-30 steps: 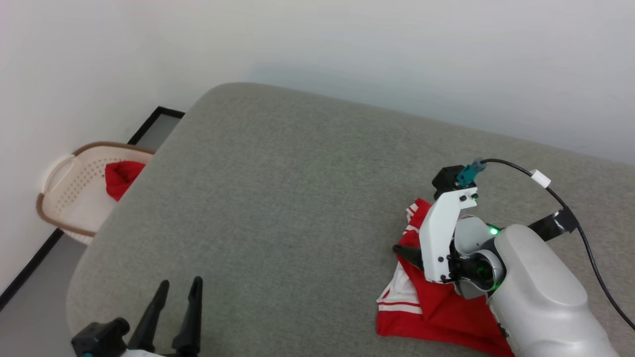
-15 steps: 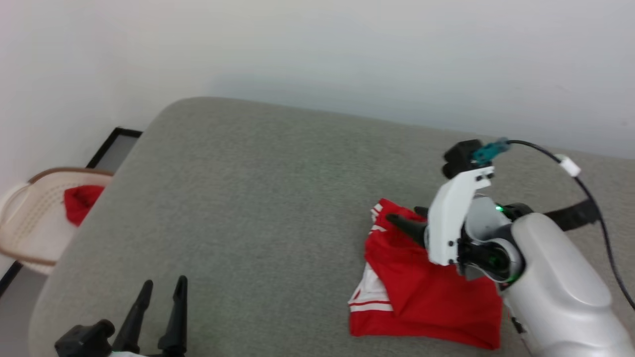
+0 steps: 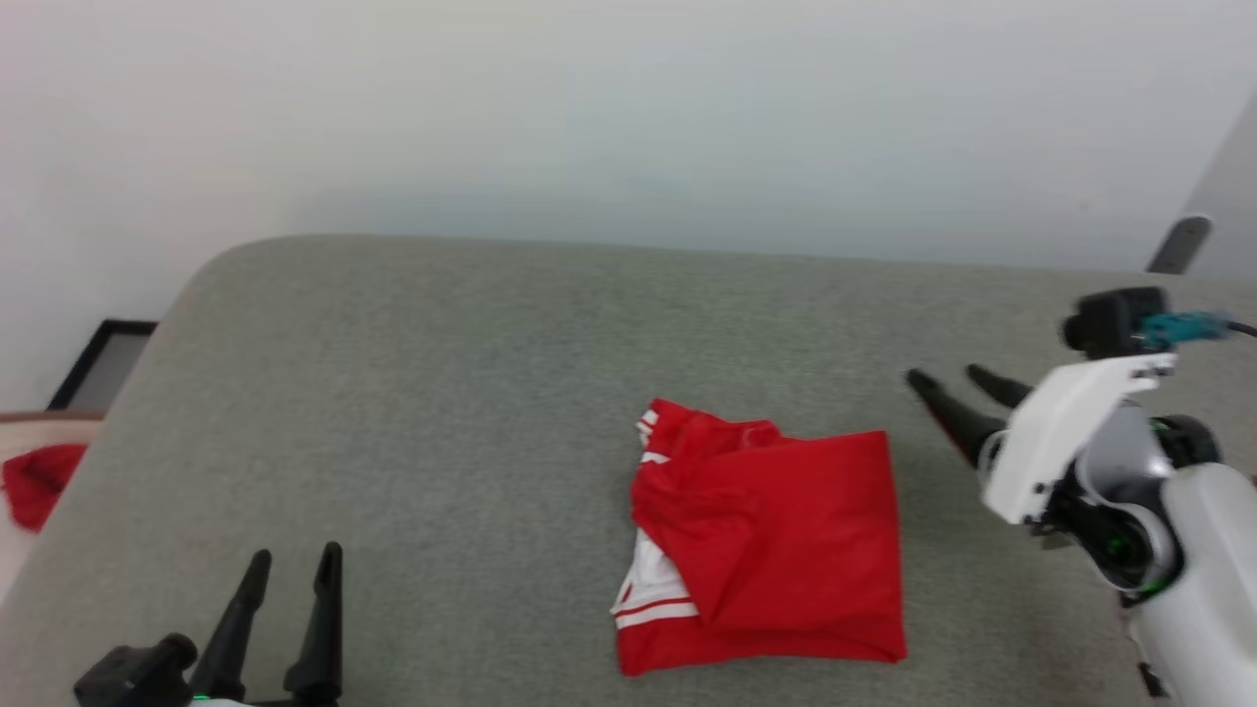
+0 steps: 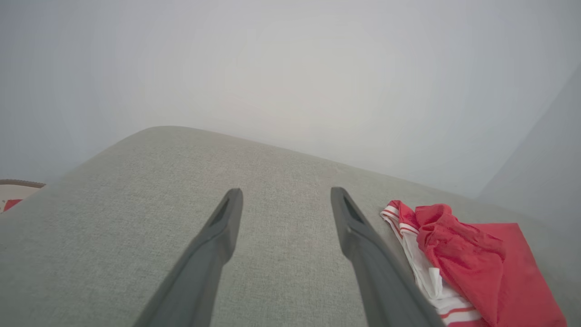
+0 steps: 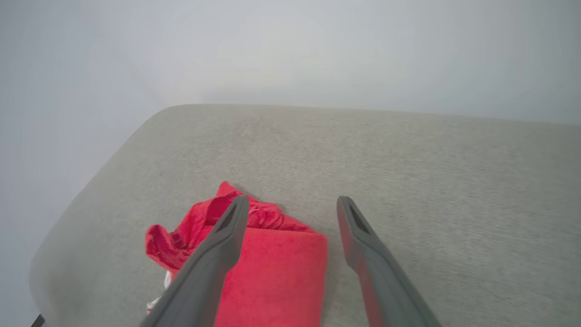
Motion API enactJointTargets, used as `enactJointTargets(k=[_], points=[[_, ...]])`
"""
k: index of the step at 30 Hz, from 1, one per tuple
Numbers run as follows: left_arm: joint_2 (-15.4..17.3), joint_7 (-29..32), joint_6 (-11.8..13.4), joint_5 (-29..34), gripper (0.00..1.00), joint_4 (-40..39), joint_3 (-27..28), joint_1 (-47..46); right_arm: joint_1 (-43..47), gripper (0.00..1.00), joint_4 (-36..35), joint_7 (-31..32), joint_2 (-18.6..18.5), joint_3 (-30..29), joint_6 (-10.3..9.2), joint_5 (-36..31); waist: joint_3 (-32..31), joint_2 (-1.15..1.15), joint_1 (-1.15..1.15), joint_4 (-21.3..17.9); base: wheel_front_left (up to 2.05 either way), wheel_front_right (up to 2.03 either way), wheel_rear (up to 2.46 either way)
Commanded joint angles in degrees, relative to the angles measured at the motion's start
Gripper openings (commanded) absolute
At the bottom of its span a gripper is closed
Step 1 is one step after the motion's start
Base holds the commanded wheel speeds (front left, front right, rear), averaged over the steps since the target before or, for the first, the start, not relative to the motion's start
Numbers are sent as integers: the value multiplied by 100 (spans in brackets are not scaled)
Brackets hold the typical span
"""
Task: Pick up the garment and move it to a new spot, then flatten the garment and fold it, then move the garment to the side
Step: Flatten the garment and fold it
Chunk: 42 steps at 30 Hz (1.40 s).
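Observation:
The garment (image 3: 776, 535), bright red with white striped sleeve ends, lies folded into a rough square on the grey cushioned surface (image 3: 442, 393). It also shows in the left wrist view (image 4: 476, 259) and the right wrist view (image 5: 263, 263). My right gripper (image 3: 951, 381) hovers open just right of the garment's far right corner, nothing between its fingers. In the right wrist view the gripper (image 5: 292, 204) sits above the garment's edge. My left gripper (image 3: 295, 560) is open near the front left, well apart from the garment, and its own view shows the gripper (image 4: 283, 195) empty.
A small red cloth (image 3: 39, 481) lies in a cream basket (image 3: 15, 560) at the far left, off the surface's left edge. A pale wall (image 3: 628, 128) runs behind. A dark-framed floor strip (image 3: 98, 358) lies at the left.
The head camera has swung right and up. My right gripper has lifted off the garment and drawn back to its right, leaving the folded garment lying free.

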Motion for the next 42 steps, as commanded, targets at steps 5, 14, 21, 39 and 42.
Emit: enactJointTargets(k=[5, 14, 21, 39, 42], points=[[85, -27, 23, 98, 100, -50, 73, 62, 365, 100, -236, -492, -210, -286, -4, 2, -30, 0, 0, -403, 0, 0, 0], [221, -27, 24, 288, 100, -37, 149, 133, 1159, 100, -828, -1383, -562, -497, -4, -102, -63, 0, 0, -717, 0, 0, 0], [228, -29, -14, 419, 100, -15, 272, 203, 1805, 100, -1194, -2135, -765, -657, -4, -251, -131, 0, 0, -812, 0, 0, 0], [96, -23, -120, 660, 100, 95, 597, 350, 2937, 100, -1635, -2709, -462, -1247, -4, -640, -271, 0, 0, -810, 0, 0, 0], [74, -23, -143, 700, 100, 88, 618, 362, 2988, 100, -1655, -2680, -421, -1284, -4, -685, -280, 0, 0, -807, 0, 0, 0]])
